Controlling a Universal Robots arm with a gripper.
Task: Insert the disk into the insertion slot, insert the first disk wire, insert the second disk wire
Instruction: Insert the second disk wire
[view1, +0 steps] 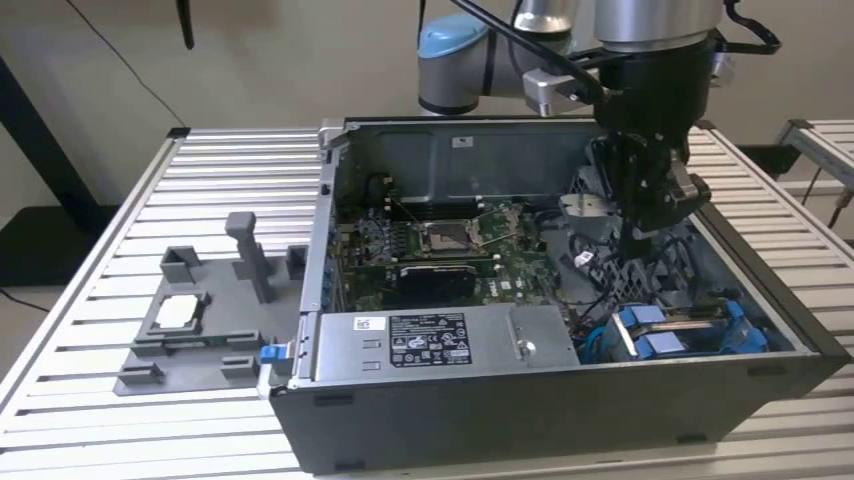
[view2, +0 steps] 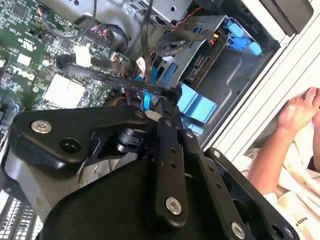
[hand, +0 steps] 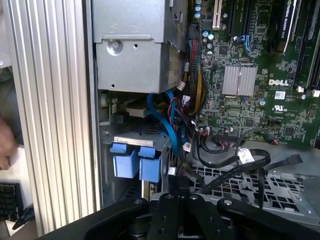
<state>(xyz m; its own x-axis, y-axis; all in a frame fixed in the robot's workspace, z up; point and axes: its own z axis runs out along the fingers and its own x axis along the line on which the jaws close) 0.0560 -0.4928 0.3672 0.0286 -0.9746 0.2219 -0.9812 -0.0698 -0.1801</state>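
Note:
The disk sits in the insertion slot (view2: 220, 75) at the front right corner of the open computer case. Its blue carrier tabs (view1: 663, 331) face up in the exterior view and show in both wrist views (hand: 136, 162) (view2: 197, 106). My black gripper (view1: 638, 235) is lowered into the case's right half, just behind the slot. In the second wrist view its fingers (view2: 169, 115) are shut on the end of a black disk wire (view2: 100, 76), beside a blue cable (view2: 147, 100). In the first wrist view the gripper (hand: 177, 194) holds that wire's end (hand: 176, 181) beside the carrier tabs.
Inside the case are a green motherboard (view1: 441, 240), the grey power supply box (view1: 441, 340) and loose black cables (hand: 235, 160). A grey fixture (view1: 200, 320) stands on the slatted table (view1: 80, 300) at the exterior view's left. A person's hand (view2: 300, 107) rests beside the case.

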